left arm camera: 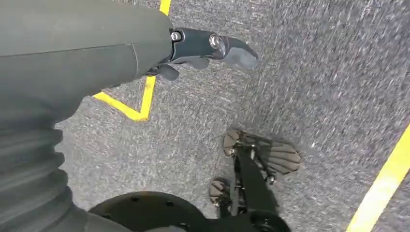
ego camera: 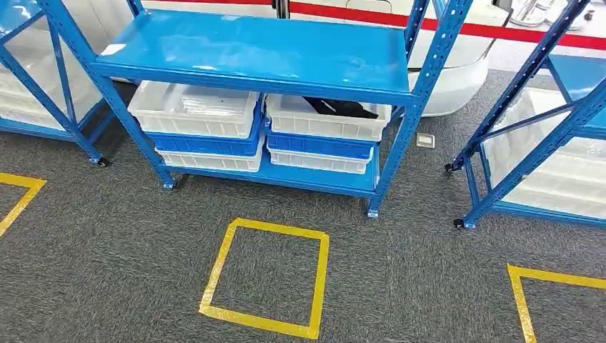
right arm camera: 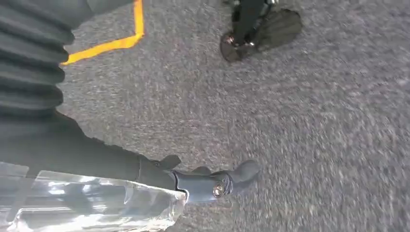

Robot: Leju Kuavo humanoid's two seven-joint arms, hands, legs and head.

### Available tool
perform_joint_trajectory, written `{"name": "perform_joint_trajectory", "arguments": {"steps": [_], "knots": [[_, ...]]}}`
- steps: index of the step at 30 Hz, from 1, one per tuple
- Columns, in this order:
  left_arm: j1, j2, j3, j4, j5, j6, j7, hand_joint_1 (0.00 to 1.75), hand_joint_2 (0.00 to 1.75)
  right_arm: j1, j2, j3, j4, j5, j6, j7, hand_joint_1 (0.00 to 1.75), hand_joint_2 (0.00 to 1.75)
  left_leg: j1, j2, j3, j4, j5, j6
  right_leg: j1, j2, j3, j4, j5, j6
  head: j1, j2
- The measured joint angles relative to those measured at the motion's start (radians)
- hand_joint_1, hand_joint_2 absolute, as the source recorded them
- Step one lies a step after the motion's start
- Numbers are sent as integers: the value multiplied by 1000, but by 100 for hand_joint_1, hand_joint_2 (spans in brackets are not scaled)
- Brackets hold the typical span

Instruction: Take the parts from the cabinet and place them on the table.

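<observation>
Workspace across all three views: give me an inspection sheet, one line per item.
Surface: grey carpet with yellow tape squares.
Job's things: blue rack; stacked white and blue bins on its lower shelf; left top bin holds clear packs, right top bin a black thing.
Clutter: small white plate on the floor by the rack.
Hands: right hand holds a clear plastic pack; left hand holds nothing seen.
Cables: nothing seen.
Surroundings: more blue racks either side.
</observation>
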Motion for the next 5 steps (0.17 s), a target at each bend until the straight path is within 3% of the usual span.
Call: {"name": "perform_joint_trajectory", "arguments": {"steps": [5], "knots": [[29,19,-125,-25,80,-32,34,0,0,23,-9,77,-23,-50,49,37,0,0,0,0,0,0,0,0,0,0,0,0,0,0,0,0]]}}
